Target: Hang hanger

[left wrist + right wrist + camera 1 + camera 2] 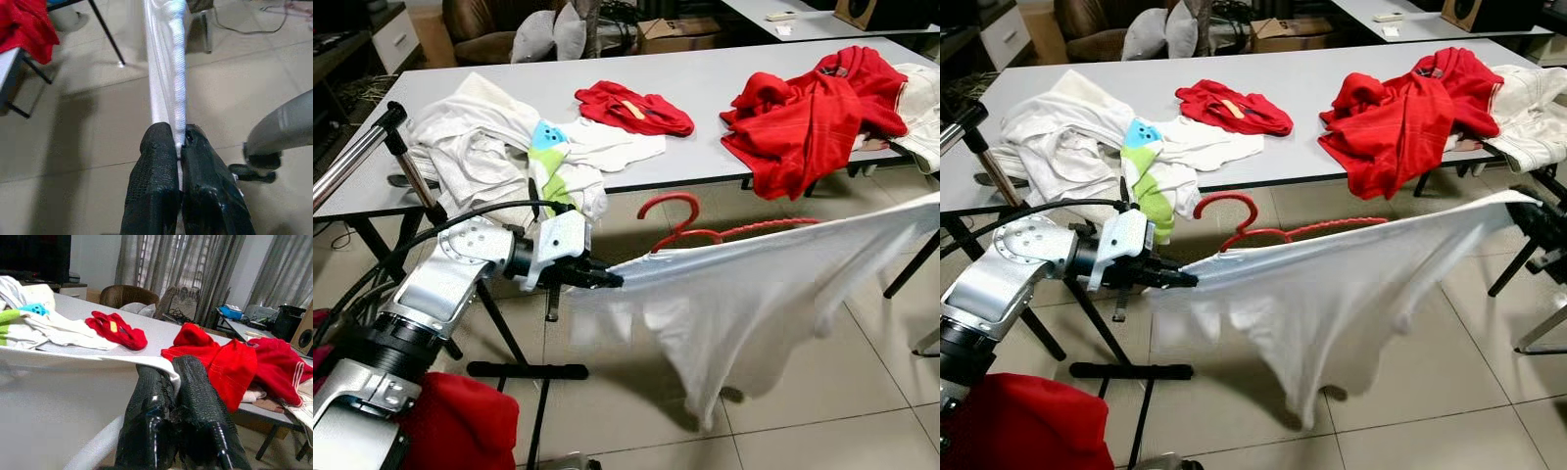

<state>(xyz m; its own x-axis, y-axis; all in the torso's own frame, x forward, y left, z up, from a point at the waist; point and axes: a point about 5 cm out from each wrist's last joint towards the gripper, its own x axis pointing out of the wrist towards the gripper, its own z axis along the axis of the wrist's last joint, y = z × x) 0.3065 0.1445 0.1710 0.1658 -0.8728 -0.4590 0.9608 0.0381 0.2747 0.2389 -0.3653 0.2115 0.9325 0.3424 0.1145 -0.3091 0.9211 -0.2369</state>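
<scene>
Left eye view: a white shirt (744, 284) is pulled wide by both pinching grippers, left gripper (607, 279) and right gripper (178, 369), so the red hanger (690, 230), beside the surface (724, 88), can be hung.

Left arm reaches forward, left gripper (615, 280) fingers (156, 161) pinched tight on the white shirt (744, 294); right gripper (172, 369) clamps its far edge.

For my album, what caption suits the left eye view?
Both claws stretch a white shirt on a red hanger beside the clothes-strewn table.
</scene>
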